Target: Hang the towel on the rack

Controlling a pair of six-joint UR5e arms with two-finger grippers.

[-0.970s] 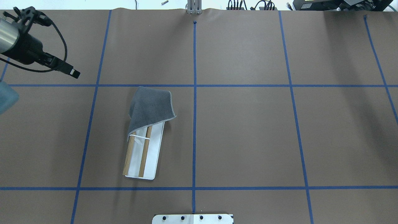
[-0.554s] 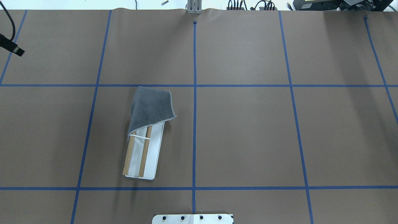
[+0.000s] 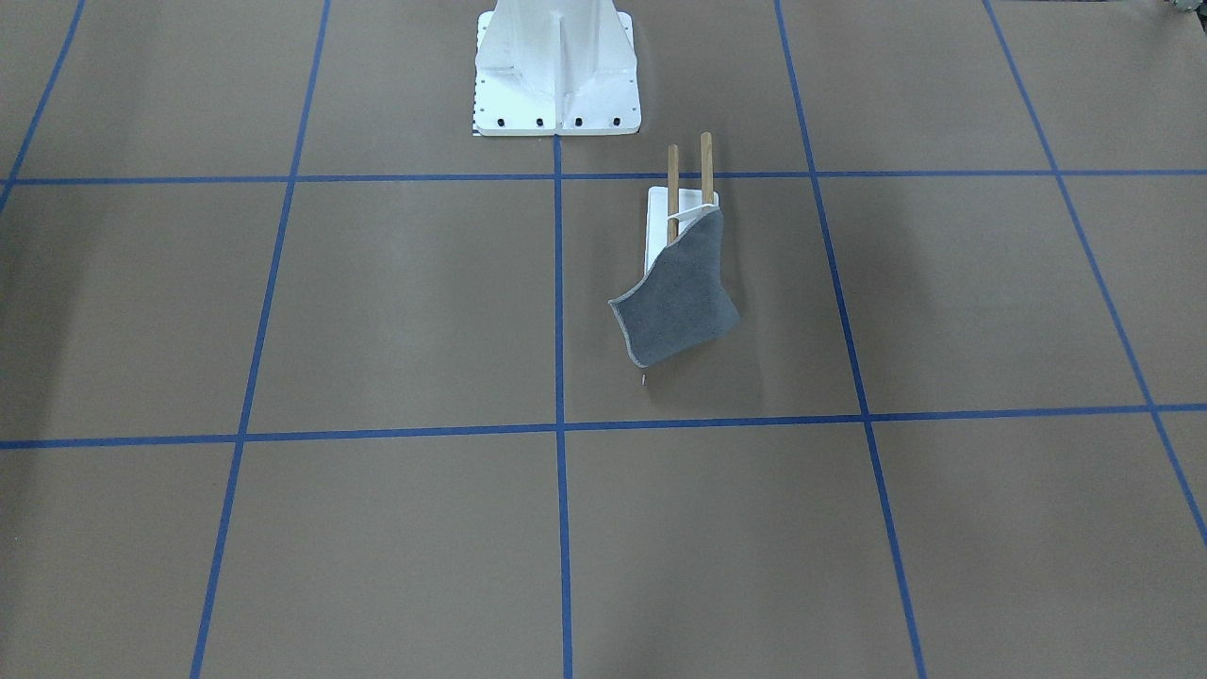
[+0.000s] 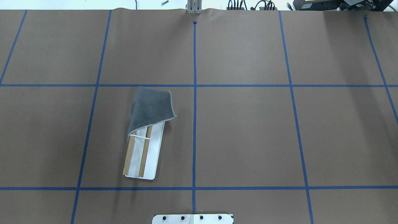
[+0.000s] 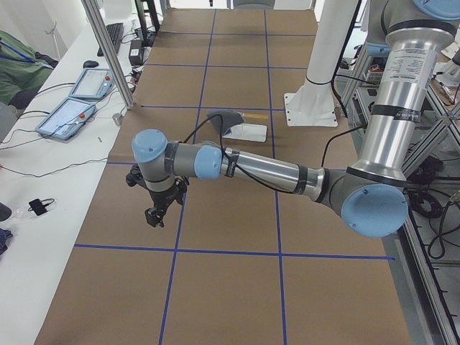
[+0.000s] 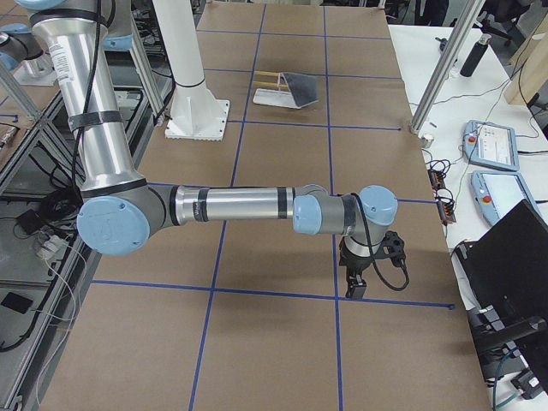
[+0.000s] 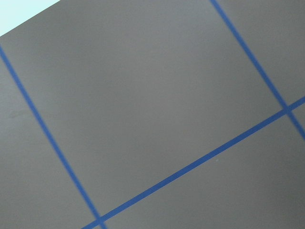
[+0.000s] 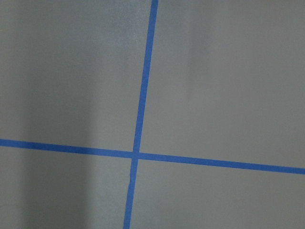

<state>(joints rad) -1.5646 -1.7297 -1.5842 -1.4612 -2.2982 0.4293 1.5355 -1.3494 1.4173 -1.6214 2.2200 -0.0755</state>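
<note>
The dark grey towel (image 4: 152, 107) lies draped over the far end of the rack (image 4: 154, 149), covering the ends of its two wooden dowels (image 4: 128, 155). It also shows in the front view (image 3: 679, 302), hanging over the rack (image 3: 688, 165). The left gripper (image 5: 157, 215) shows only in the left side view, far from the rack, near the table's left end; I cannot tell if it is open or shut. The right gripper (image 6: 354, 287) shows only in the right side view, near the table's right end; it is open. Both wrist views show only table paper and blue tape, but for a pale strip beyond the table's edge in the left one.
The white bolted pedestal (image 3: 556, 66) stands at the robot's side of the table, close to the rack. Control pendants lie on the white bench along the far table edge. An aluminium post stands at the far table edge.
The left arm, at the overhead view's upper left a second ago, has drawn off to the left and out of that view. The towel and rack have not moved.
</note>
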